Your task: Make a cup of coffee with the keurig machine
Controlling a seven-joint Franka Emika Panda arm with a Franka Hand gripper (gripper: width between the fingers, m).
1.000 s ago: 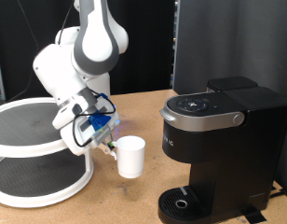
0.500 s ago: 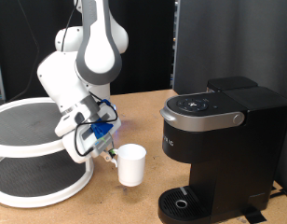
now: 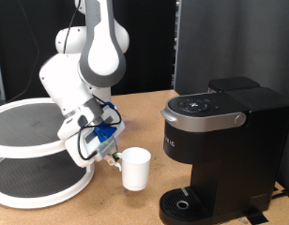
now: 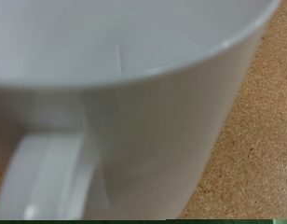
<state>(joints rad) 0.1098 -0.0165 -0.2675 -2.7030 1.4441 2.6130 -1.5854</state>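
Cup (image 3: 135,169): held at its handle by the closed gripper (image 3: 111,156), lower centre; shifted slightly lower and rightward since a second ago, nearer the keurig machine (image 3: 220,150) at right, its drip tray (image 3: 185,202) unoccupied.

Exterior view: even, moderately bright indoor light, dark backdrop behind. Soft highlight on the keurig machine (image 3: 220,141) lid; faint shadow under the cup (image 3: 135,169). Low resolution, slightly soft. Wrist view: cup (image 4: 125,103) fills frame, blurred, flat pale grey; cork surface (image 4: 251,154) sharper.
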